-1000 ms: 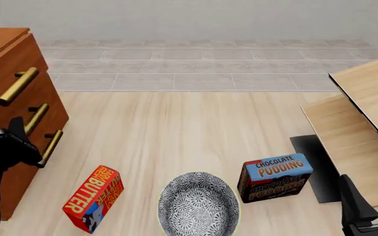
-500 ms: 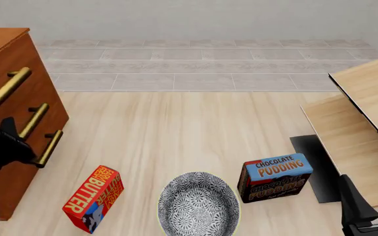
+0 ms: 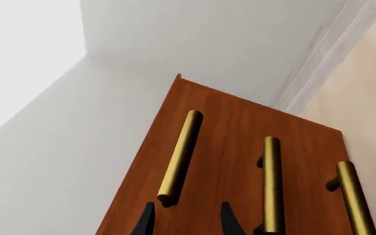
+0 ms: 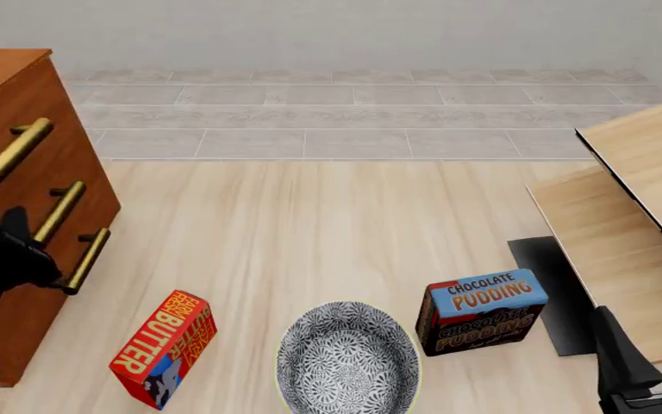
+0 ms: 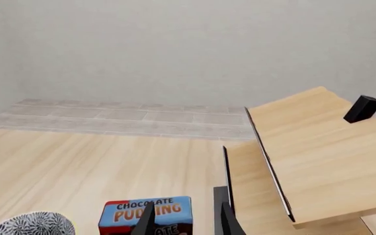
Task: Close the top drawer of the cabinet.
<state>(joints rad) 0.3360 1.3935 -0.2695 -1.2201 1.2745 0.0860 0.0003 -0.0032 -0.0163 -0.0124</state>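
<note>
Furniture comes first by bulk: I count one cabinet [image 4: 27, 164] of reddish-brown wood at the far left of my front view, and one pale light-wood piece [image 4: 630, 224] along the right edge, made of two slanted boards. On the cabinet front I count three brass bar handles; the uppermost belongs to the top drawer [image 4: 21, 129], which sits flush with the two drawer fronts below it, so I see no gap or protruding box in either the front or the left wrist view. Next I count one patterned bowl [image 4: 348, 358] near the bottom centre, then two boxes: one chocolate pudding box [image 4: 481, 312] just right of the bowl, upright, and one butter box [image 4: 165, 347] to the bowl's left, tilted, near the cabinet's lower corner but apart from it. One dark flat mat [image 4: 547, 289] lies against the pale furniture, and one small black block [image 5: 362, 108] rests on its upper board. Of my two arms, the left gripper [image 4: 9, 250] hangs in front of the cabinet beside the lower handles, its fingers [image 3: 147, 223] parted with nothing between them, close under the top handle's near end. The right gripper [image 5: 184, 220] sits low at the right, fingers likewise spread and empty, aimed toward the pudding box.
</note>
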